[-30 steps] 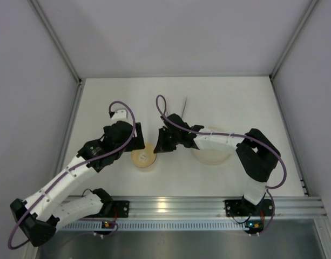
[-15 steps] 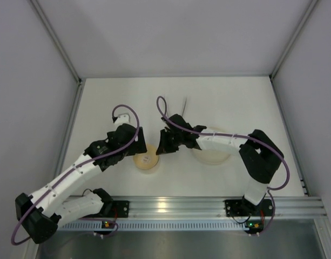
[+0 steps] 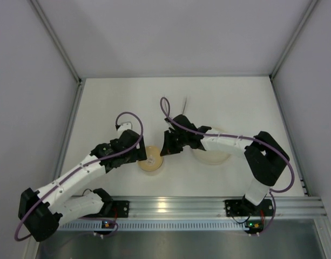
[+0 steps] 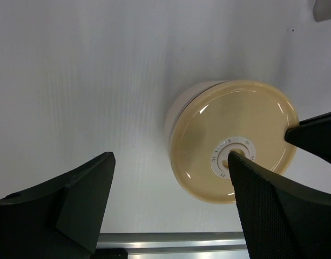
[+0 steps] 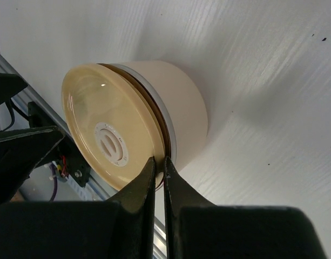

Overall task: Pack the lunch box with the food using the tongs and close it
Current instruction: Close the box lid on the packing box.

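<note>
The lunch box (image 3: 152,160) is a small round cream pot with a tan lid (image 4: 208,124) that has a white dial at its middle. It stands near the front of the table between the two arms. My right gripper (image 5: 159,160) is shut on the lid's rim, on the pot's right side (image 3: 164,149). My left gripper (image 4: 170,157) is open just left of the pot, its right finger (image 4: 262,199) over the lid's dial, touching nothing that I can see. The tongs (image 3: 184,103) lie far back on the table. No food shows in any view.
A wider pale round plate (image 3: 211,156) lies under the right forearm. The metal rail (image 3: 165,205) runs along the table's near edge, close to the pot. White walls close off the left, the right and the back.
The lunch box has slid a little right and nearer, with the right gripper still on its lid rim. The left gripper has followed it and narrowed slightly.
</note>
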{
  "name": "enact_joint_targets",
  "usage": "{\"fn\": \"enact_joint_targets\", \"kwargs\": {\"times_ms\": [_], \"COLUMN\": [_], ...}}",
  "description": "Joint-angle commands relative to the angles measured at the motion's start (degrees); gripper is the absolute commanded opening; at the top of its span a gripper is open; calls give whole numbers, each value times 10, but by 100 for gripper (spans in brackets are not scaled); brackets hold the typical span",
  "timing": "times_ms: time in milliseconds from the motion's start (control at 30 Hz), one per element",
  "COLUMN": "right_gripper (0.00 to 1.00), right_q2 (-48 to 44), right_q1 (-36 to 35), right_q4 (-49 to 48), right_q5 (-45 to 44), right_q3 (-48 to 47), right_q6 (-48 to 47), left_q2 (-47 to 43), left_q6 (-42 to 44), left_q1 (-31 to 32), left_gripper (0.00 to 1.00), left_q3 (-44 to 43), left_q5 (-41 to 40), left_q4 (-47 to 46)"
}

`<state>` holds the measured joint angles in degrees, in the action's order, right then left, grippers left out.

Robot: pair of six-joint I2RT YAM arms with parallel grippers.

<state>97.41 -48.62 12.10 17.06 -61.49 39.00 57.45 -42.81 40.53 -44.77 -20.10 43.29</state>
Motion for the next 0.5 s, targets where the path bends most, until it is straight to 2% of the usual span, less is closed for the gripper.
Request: {"fn": "enact_joint_targets", "kwargs": {"times_ms": [0, 267, 467], "right_gripper": [0, 0, 0], "right_q2": [-4, -5, -3], "right_q1": [9, 9, 9], "right_q4": [67, 79, 79], "right_q5": [-12, -12, -6], "right_q3": [17, 20, 23], "right_q6": [-30, -39, -43], "left_q2": [6, 18, 62], "left_q6": [-15, -37, -71], "left_q1": [-2, -2, -2], "left_gripper": [90, 85, 79], "left_q3": [11, 36, 61], "left_q5": [4, -17, -34], "left_q4": [-27, -32, -39]}}
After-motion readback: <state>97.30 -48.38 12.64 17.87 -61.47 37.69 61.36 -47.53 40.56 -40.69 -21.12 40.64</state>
